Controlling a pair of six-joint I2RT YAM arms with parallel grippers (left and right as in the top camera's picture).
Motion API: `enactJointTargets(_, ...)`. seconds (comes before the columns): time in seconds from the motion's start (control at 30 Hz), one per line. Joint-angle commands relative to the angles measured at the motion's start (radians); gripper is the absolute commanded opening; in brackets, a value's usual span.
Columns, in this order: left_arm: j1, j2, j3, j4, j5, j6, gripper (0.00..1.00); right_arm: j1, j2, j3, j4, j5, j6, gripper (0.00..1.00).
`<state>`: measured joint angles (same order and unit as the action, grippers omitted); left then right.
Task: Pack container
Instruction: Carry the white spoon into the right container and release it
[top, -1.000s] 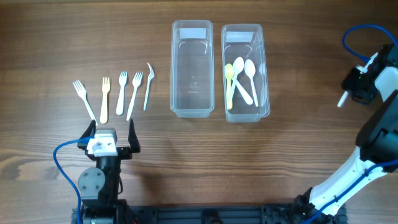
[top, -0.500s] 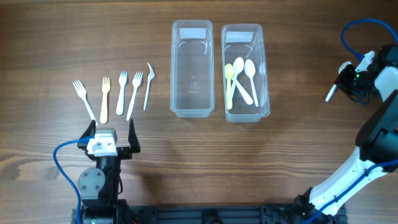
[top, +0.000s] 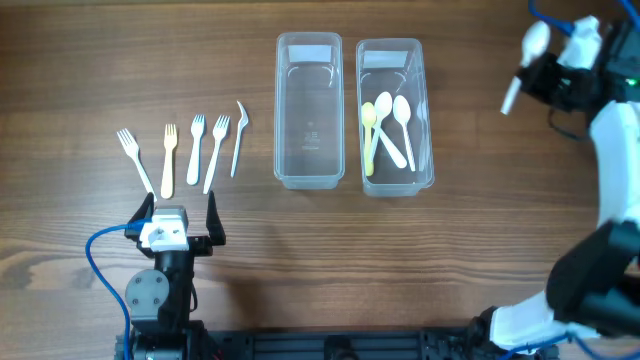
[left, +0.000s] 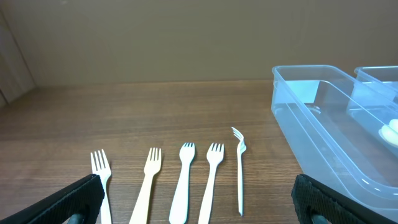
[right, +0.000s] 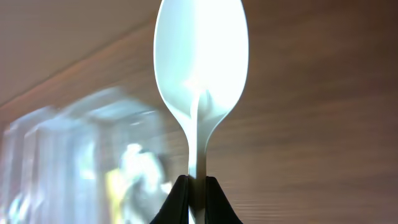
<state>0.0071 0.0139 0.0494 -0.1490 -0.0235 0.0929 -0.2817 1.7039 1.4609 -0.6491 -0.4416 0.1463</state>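
Shows right gripper (right: 198, 186) pinching spoon (right: 200, 68) by its handle, right of spoon bin (top: 395, 186); left gripper (top: 180, 208) spread wide, well left of that bin, near forks (top: 196, 150)

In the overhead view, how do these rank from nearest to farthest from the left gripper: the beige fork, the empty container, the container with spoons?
1. The beige fork, just ahead of the left gripper, on the left.
2. The empty container, ahead and to the gripper's right, near the middle.
3. The container with spoons, farther right, beside the empty one.
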Motion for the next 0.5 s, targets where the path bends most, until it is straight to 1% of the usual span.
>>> enactJointTargets(0.0,0.006,-0.007,-0.009,0.003,0.016,0.015,1.00,0.143,-0.066,-0.002,-0.010,-0.019,0.012,0.04)
enactJointTargets(0.13,0.006,-0.007,-0.009,0.003,0.016,0.015,1.00,0.278,-0.073,-0.002,-0.014,0.053,0.013,0.04)
enactJointTargets(0.3,0.006,-0.007,-0.009,0.003,0.016,0.015,1.00,0.437,-0.069,-0.003,-0.022,0.248,0.010,0.04)
enactJointTargets(0.47,0.006,-0.007,-0.009,0.003,0.016,0.015,1.00,0.545,-0.047,-0.003,-0.034,0.411,0.011,0.04)
